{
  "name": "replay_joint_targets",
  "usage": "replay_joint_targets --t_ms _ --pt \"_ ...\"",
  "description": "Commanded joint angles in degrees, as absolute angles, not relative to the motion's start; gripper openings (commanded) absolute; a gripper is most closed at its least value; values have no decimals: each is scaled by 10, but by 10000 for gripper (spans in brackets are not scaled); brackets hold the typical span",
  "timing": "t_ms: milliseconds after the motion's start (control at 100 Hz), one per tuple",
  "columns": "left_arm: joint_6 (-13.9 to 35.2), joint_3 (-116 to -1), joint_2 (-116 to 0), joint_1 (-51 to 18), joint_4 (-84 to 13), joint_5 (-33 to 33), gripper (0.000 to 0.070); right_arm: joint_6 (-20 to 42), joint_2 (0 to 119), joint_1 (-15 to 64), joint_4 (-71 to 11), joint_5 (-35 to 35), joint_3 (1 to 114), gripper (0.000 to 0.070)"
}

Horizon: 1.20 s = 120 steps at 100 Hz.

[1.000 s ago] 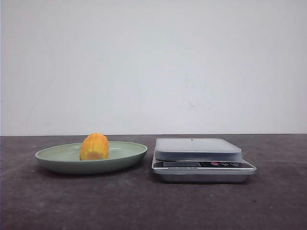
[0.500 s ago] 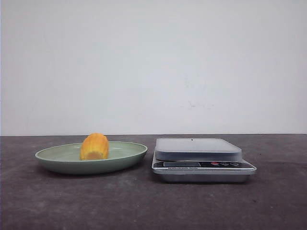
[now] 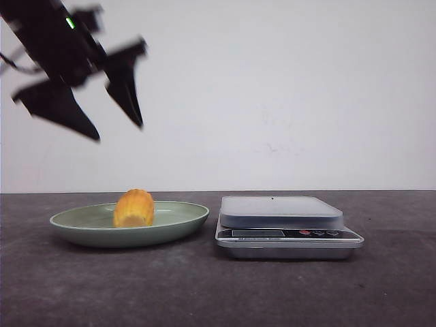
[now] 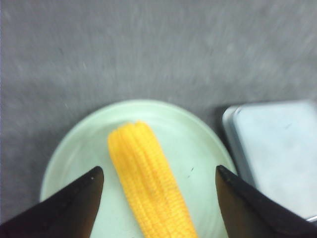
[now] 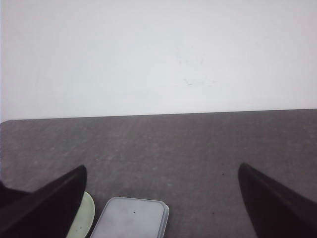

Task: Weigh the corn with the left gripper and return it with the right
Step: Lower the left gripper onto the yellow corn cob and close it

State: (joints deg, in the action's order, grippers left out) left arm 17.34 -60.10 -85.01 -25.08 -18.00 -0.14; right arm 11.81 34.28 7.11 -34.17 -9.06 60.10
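Dark grey tabletop [image 3: 218, 293], matt and speckled, ending at a plain white wall [image 3: 286, 88]. On it, right of centre in the front view, a silver kitchen scale [image 3: 288, 226] with a pale flat weighing platform, nothing lying on that platform, a display strip and small buttons along its near edge. Just beside the scale, to its left and apart from it by a narrow gap, a shallow pale green plate [image 3: 174, 219].

High at the upper left of the front view, well above the plate, the left gripper [image 3: 116, 126]: black, tilted, a green light on the arm, fingers spread wide and holding nothing. In the left wrist view, same gripper [image 4: 158, 179] looking down on the plate [image 4: 198, 144], one dark finger tip on each side of the picture, scale [image 4: 277, 148] at the edge.

Right gripper [image 5: 161, 173] seen only from its own wrist camera: two black fingers set wide apart, nothing between them, scale [image 5: 130, 218] and a sliver of plate [image 5: 88, 213] low in that picture.

Smallest, the corn [image 3: 134, 208]: yellow-orange cob lying on its side on the plate, about at the plate's middle in the front view, rounded end toward the camera; in the left wrist view [image 4: 148, 183], long rows of kernels running between the two finger tips, untouched.
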Motion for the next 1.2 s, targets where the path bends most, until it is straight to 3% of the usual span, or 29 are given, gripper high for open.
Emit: replay_joint_targets --t_ms 0,740,800,980,1190 --pt "171 -607 -875 -263 -178 -19 429 113 348 73 -339 -92 610 622" --pt "200 -607 -980 -309 -184 -47 421 111 347 73 -343 -92 610 622" --pt "203 -607 -983 -311 -184 -47 356 111 347 73 -346 -91 610 622" --pt "200 -607 -984 -313 -181 -47 9 111 347 73 -348 -90 610 621" --pt "195 -608 -967 -313 -185 -47 0 111 347 73 -348 -90 610 621"
